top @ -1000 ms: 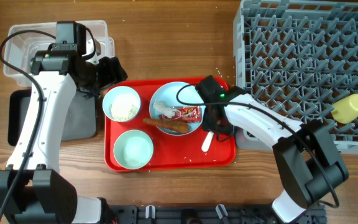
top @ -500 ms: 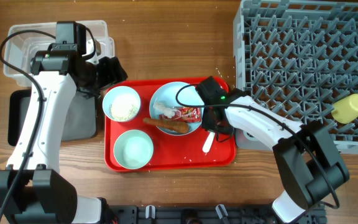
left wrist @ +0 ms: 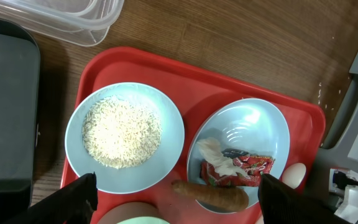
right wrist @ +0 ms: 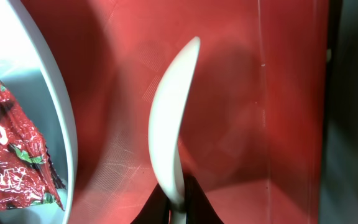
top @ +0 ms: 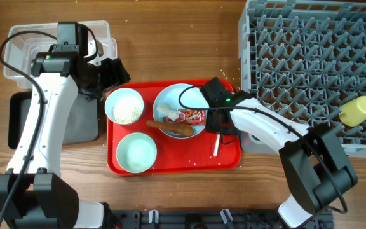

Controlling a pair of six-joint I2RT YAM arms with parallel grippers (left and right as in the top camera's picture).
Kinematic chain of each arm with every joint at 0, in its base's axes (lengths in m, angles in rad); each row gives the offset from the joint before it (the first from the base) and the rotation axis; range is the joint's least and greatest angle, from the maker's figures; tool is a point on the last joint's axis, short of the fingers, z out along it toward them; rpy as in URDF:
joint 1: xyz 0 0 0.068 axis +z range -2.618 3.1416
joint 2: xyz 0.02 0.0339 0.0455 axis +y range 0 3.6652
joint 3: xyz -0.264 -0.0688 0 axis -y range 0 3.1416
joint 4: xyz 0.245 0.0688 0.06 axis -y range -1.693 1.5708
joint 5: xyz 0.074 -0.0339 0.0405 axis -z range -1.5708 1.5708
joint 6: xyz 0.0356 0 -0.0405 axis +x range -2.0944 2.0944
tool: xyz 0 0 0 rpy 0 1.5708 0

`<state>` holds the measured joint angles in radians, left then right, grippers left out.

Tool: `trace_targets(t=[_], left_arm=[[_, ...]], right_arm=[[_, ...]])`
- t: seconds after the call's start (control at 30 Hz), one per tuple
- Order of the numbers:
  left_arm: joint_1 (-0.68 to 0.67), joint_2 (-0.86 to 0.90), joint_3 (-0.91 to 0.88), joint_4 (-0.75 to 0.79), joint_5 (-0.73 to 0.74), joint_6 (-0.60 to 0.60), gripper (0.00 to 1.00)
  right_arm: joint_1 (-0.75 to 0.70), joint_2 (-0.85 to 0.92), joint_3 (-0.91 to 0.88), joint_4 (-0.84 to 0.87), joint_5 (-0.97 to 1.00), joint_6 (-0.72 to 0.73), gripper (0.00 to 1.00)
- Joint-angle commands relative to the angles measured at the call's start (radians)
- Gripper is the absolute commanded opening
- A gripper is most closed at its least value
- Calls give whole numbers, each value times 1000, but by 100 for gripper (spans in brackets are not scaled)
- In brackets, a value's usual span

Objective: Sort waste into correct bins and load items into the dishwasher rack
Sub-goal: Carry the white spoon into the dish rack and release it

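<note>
The white spoon point(right wrist: 169, 124) lies on the red tray point(right wrist: 229, 93), and my right gripper point(right wrist: 178, 205) is shut on its handle. From overhead the spoon point(top: 216, 145) sits just right of the light-blue plate point(top: 170, 102). That plate holds the red wrapper point(left wrist: 238, 171), a white paper scrap point(left wrist: 219, 155) and the brown sausage-like stick point(left wrist: 210, 194). Rice point(left wrist: 122, 132) fills a pale blue bowl point(top: 124, 105); the pale green bowl point(top: 136, 152) is below it. My left gripper point(left wrist: 180, 196) hangs open above the tray. A yellow cup point(top: 358, 110) lies on the grey rack point(top: 310, 57).
The clear tub point(top: 24, 51) stands at the far left, with the black tray point(top: 18, 121) just below it. The rack fills the right rear of the table. Scattered grains dot the wood near the red tray's point(top: 224, 162) upper right corner.
My right gripper's jaws have closed on the spoon's handle, and the spoon has turned up onto its edge. The left arm has not moved.
</note>
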<state>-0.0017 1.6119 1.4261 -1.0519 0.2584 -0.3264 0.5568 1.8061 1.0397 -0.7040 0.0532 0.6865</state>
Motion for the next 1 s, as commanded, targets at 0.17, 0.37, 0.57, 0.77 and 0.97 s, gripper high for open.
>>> trace_targets(t=[0.17, 0.37, 0.57, 0.77, 0.97], left_arm=[[2, -19, 6, -1, -6, 12, 82], [2, -19, 6, 0, -6, 12, 82], [2, -19, 6, 0, -6, 12, 82], [2, -19, 6, 0, -6, 8, 82], [2, -19, 6, 0, -6, 8, 83]], right_arm=[[2, -213, -16, -15, -8, -126, 4], [-94, -479, 74, -75, -4, -349, 4], [-330, -494, 96, -52, 25, -517, 4], [-385, -323, 95, -29, -8, -585, 4], [-385, -211, 96, -8, -9, -578, 31]])
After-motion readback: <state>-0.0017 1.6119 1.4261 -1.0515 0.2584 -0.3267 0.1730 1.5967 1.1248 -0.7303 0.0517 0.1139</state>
